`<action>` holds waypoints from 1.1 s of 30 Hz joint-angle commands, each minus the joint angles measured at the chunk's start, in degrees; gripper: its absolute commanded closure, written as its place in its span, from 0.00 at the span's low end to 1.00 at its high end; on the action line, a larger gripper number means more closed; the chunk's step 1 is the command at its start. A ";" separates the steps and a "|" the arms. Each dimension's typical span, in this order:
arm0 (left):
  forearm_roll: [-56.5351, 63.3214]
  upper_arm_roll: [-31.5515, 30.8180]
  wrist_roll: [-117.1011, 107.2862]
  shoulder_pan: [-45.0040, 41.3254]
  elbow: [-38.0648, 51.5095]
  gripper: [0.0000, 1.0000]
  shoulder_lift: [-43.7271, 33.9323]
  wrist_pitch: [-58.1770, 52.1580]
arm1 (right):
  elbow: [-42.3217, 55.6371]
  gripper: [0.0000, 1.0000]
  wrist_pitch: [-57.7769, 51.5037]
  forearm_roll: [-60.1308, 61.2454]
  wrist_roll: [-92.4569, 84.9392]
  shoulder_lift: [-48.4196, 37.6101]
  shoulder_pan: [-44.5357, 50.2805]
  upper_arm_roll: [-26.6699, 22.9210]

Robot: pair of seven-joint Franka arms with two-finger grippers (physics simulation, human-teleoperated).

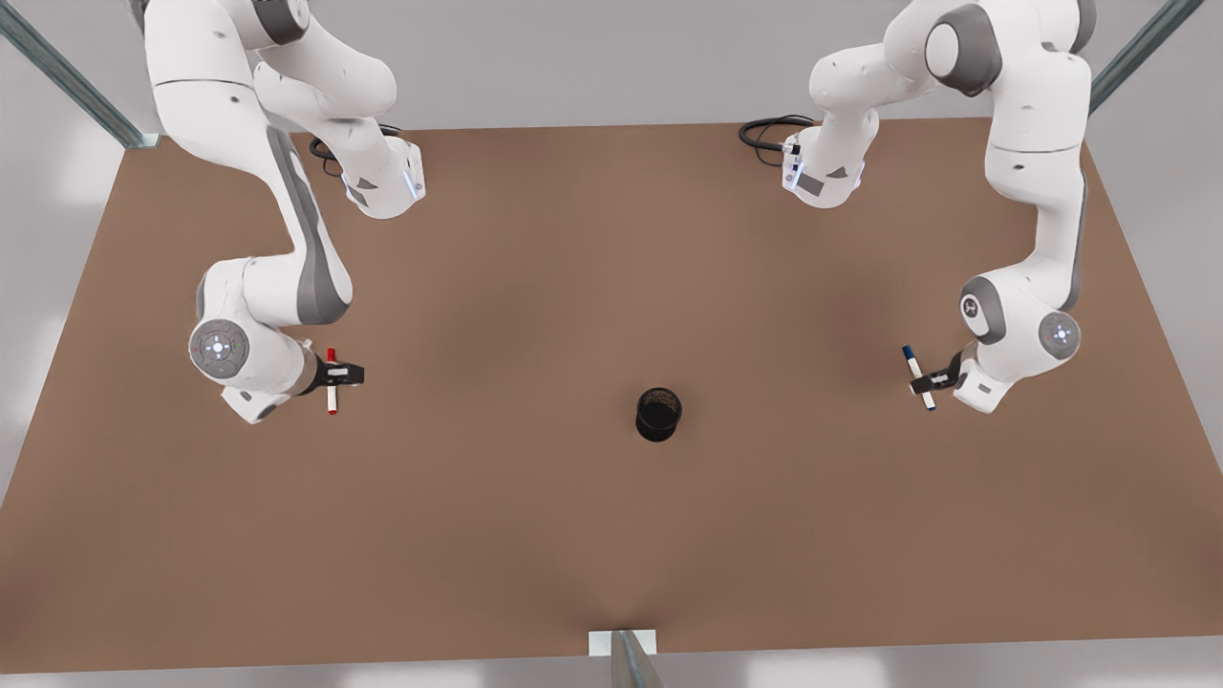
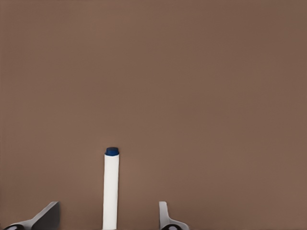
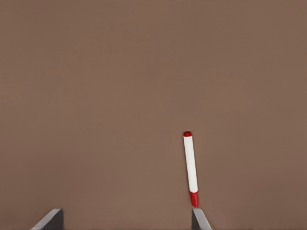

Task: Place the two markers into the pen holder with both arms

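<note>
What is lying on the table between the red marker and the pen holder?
Nothing: in the front view only bare brown table lies between the red marker and the pen holder.

Two markers on show: one red marker at front view's left, one blue marker at front view's right. One pen holder, black mesh, mid-table. One table, brown. Two white arms, two grippers: left gripper, right gripper. Two black cables at far edge.
</note>
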 commanded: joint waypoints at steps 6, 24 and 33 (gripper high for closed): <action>1.10 0.11 12.78 -0.08 -3.06 0.06 1.97 10.49 | -4.80 0.01 23.27 0.36 1.30 7.09 -4.09 0.01; 0.75 0.11 11.72 -0.17 -2.54 0.72 3.73 11.11 | -13.16 0.10 26.80 0.36 -11.01 9.20 -11.47 0.80; -1.08 -3.57 8.48 -0.87 -1.48 0.79 -0.83 9.10 | -14.21 0.31 28.20 0.36 -13.03 10.60 -11.47 0.80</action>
